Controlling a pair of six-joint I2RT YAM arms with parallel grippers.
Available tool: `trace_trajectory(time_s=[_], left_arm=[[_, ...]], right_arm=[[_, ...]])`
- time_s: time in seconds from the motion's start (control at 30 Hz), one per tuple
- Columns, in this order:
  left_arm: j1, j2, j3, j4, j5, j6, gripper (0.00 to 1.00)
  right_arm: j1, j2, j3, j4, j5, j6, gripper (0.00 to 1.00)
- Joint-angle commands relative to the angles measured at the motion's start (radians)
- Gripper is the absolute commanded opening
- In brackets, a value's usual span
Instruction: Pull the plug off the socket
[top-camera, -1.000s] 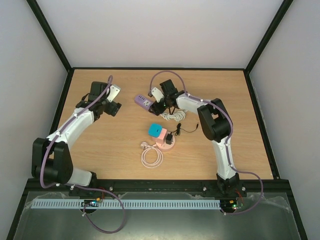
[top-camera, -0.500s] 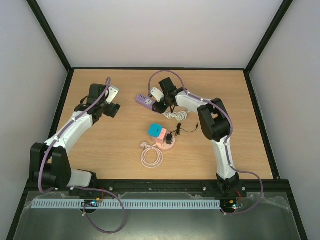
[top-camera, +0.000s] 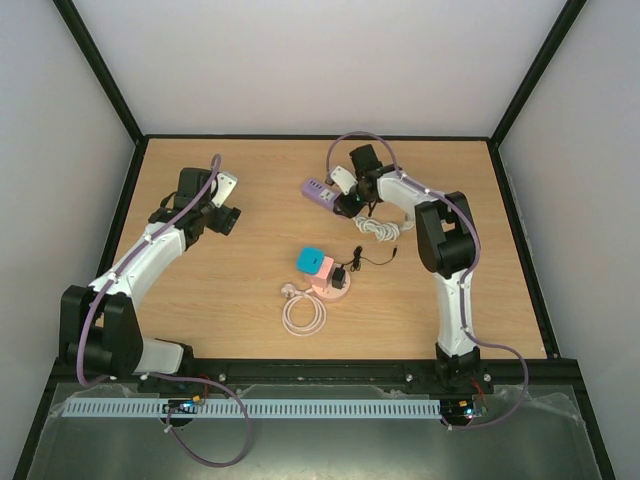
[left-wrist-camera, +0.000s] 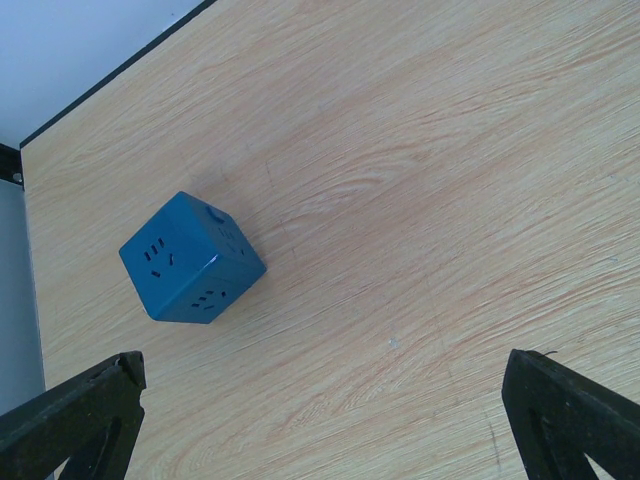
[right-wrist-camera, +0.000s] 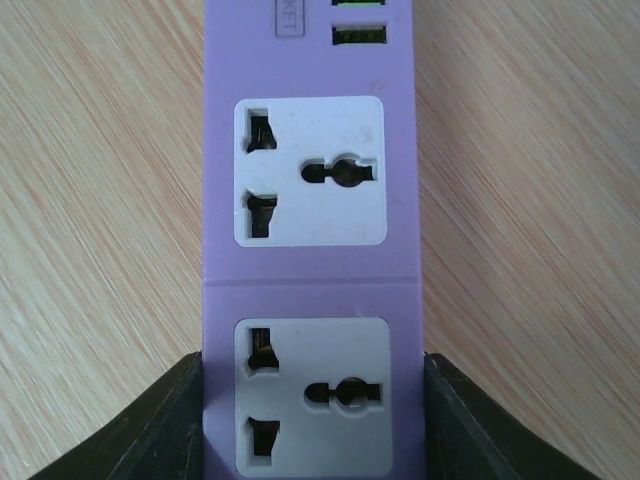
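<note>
Two outlets on purple strip (right-wrist-camera: 310, 200) in right gripper (right-wrist-camera: 312, 420) — wrist-view detail only.

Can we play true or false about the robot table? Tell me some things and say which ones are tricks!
1. The right gripper is squeezing the purple power strip. True.
2. A plug is stuck in the purple power strip. False: both of its sockets in the right wrist view are empty.
3. The left gripper is holding the blue cube. False: its fingers are wide open and the cube lies alone on the table.
4. A black plug sits on the pink socket in the middle of the table. True.
</note>
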Motion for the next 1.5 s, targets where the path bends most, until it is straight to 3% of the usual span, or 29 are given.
trace_trajectory(time_s=[0.0,0.4,0.83,1.2,1.37,1.47], left_arm=[[0.001,-0.017,0.007,-0.002,0.003,-0.012,1.0],[0.001,-0.019,0.012,-0.004,0.002,-0.011,1.0],[0.001,-0.029,0.008,-0.019,0.043,0.006,1.0],[0.019,-0.079,0.032,-0.064,0.202,0.007,1.0],[0.049,-0.114,0.056,-0.069,0.306,-0.057,1.0],[0.052,-0.136,0.063,-0.084,0.352,-0.066,1.0]], right_arm=[[-0.045,-0.007,-0.024,-0.174,0.097,-0.071,0.37],[-0.271,-0.025,-0.016,-0.318,0.086,-0.144,0.37],[-0.55,-0.034,-0.016,-0.318,0.042,-0.179,0.38],[-0.681,-0.025,-0.014,-0.295,0.037,-0.202,0.41],[-0.682,-0.07,0.007,-0.291,0.006,-0.203,0.56],[-0.682,-0.103,0.036,-0.31,-0.036,-0.204,0.76]])
